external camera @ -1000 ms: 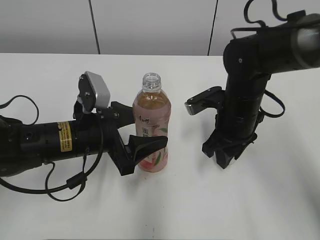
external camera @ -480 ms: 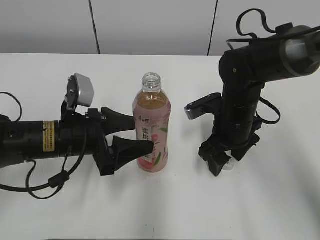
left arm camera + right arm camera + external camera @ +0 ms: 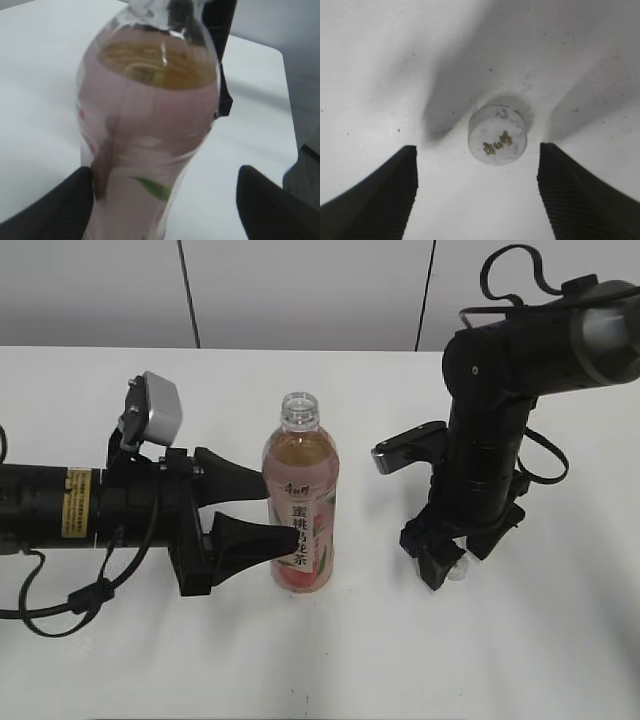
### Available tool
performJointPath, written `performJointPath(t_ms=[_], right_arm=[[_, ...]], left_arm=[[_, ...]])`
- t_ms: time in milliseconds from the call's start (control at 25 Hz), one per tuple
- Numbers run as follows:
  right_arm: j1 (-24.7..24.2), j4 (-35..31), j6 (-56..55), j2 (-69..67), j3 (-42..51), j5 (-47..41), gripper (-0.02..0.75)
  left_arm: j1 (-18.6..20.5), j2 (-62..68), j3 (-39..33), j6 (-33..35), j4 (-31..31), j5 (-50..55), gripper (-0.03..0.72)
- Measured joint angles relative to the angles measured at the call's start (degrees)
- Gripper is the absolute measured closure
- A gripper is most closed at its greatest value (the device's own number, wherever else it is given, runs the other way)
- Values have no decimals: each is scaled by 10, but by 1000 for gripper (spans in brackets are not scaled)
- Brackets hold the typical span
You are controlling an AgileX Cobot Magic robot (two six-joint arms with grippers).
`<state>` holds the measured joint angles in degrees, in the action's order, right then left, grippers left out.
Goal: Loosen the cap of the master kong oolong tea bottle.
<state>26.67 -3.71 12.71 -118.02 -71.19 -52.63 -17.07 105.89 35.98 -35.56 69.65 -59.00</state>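
Already uncapped bottle (image 3: pixel 299 505), cap (image 3: pixel 498 135) on table (upright), right hand (image 3: pixel 477 192) open above

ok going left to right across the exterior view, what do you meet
left arm's camera → left tool → tea bottle, cap off → right tool, with the white cap on the table under it

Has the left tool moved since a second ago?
Yes. In the exterior view the left tool has pulled back leftward from the bottle: its tips earlier wrapped past the label and now reach no further than about the bottle's middle.
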Motion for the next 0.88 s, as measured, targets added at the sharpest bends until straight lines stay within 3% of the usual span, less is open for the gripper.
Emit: performJointPath(t_ms=[320,520,880], right_arm=[[-13,0,0,28,0,-13,174],[-19,1,-10,49,0,-28,174],[-26,-2,-31,101,0,-51,174]], left_arm=[[0,-33,-27,-5,2,60,163],[4,-56,-40,-22,-27,128,170],[13,-151,-54,-70,-33,177,253]])
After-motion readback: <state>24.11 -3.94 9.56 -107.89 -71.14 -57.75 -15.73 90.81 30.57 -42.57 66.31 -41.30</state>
